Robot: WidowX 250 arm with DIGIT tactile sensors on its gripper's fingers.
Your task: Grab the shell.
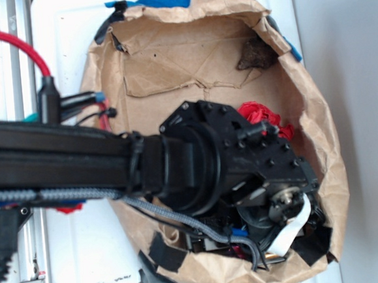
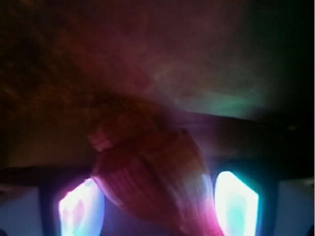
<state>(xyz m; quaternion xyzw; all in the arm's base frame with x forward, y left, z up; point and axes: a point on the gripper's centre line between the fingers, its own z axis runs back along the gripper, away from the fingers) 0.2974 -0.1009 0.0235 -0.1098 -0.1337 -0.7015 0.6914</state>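
Shell: between the two glowing fingers, filling the wrist view (blurred, reddish, ribbed).
Gripper: still wide open, starting to close around the shell.
Arm: low inside the brown paper bag.

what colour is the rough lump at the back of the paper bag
Dark brown; the lump shows best in the exterior view.

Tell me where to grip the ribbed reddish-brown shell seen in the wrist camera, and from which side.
Grip the ribbed reddish-brown shell across its broad middle, coming straight on as the gripper does here. The two glowing fingertips already flank its widest part, while the narrower end above would likely slip.
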